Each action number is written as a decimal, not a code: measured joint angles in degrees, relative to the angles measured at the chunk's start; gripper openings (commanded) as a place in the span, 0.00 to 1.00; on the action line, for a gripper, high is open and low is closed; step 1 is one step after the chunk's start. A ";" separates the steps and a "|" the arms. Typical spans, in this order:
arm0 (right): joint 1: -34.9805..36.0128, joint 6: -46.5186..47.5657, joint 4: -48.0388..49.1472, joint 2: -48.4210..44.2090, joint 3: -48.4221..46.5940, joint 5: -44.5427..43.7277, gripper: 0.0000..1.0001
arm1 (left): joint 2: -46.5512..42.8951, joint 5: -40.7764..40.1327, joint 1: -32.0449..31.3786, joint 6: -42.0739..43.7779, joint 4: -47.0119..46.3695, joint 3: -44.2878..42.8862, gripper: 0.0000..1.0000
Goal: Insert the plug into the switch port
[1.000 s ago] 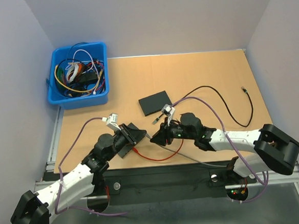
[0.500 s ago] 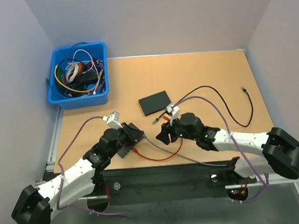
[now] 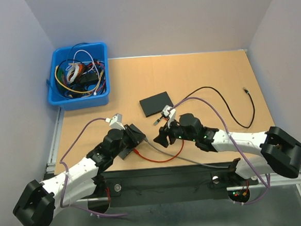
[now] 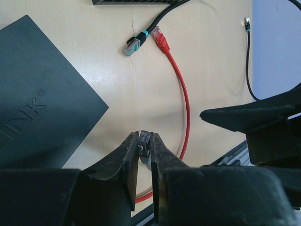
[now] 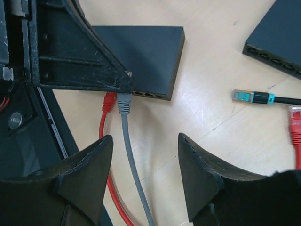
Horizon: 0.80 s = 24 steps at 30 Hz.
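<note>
At switch [image 5: 141,52] front, L fingers [image 4: 129,160] pinch grey plug [image 5: 124,102]; R fingers [image 5: 89,174] wide apart, empty.

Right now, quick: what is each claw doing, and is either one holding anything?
Left gripper: closed, pinching what looks like the grey plug.
Right gripper: open, holding nothing.

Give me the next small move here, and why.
Probably the left gripper should nudge the grey network plug it pinches further into a port of the flat black switch. The plug sits at the port face beside the red plug, but whether it is seated I cannot tell; the right gripper is open and holds nothing.
</note>
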State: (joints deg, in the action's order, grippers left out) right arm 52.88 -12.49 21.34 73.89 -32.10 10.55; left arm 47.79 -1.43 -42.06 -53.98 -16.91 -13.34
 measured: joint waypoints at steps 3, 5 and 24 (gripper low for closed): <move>0.79 0.68 0.70 2.08 -0.13 0.87 0.62 | 0.96 0.13 0.00 0.00 -0.52 0.00 0.00; 1.49 1.05 1.01 3.93 -0.61 1.27 0.62 | 1.79 0.17 0.00 0.00 -1.07 0.00 0.00; 3.48 1.38 6.73 9.84 -1.29 0.68 0.47 | 7.91 2.75 -1.55 -0.59 -7.23 0.00 0.00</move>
State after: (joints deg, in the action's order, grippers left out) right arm 56.36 -11.11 28.08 83.72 -33.39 11.22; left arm 55.70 1.32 -43.62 -54.57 -24.14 -13.34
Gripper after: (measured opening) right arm 0.483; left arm 0.235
